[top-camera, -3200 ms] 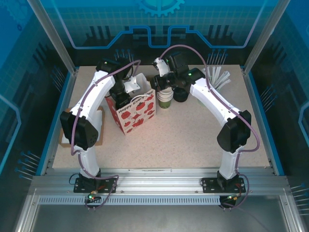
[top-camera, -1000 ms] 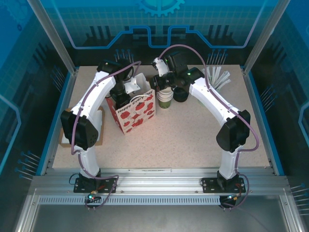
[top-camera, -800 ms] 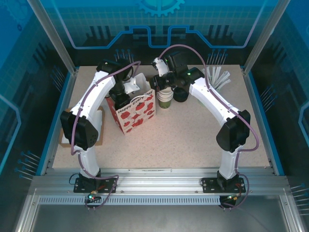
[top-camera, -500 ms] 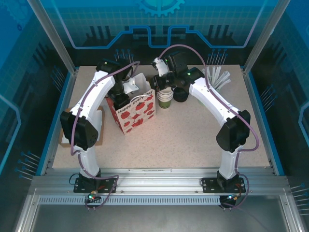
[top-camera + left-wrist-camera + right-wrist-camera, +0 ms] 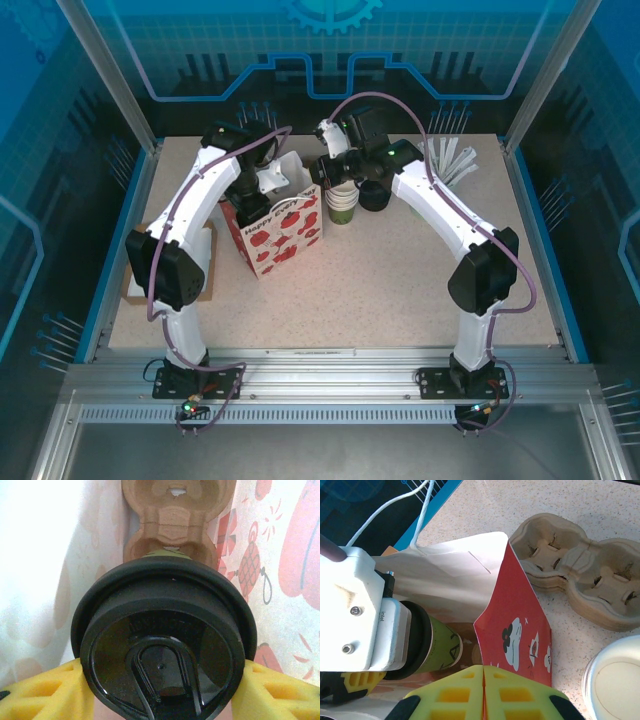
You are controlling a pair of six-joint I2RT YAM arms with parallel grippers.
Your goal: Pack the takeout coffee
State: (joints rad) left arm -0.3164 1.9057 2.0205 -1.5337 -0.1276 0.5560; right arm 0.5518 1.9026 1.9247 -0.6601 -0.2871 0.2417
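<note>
While my left arm's yellow fingers (image 5: 45,695) pinch the small olive-green paper cup with its round black plastic lid (image 5: 162,645) from both sides, by the lid itself, the cup hangs inside the mouth of the white paper gift bag with red print (image 5: 520,625). That bag stands near the far edge of the speckled counter (image 5: 400,290), left of its middle. My right arm's fingers (image 5: 450,692) are pressed together and seem to nip the bag's red rim, I judge to hold it open. Below the cup, on the bag's floor, lies a brown moulded-pulp cup carrier (image 5: 170,525); whether the cup's base sits in a well I cannot tell. I judge the packing mostly done: the lid is on and the cup is in the bag. What is left is to seat it, let go and draw both arms out.
</note>
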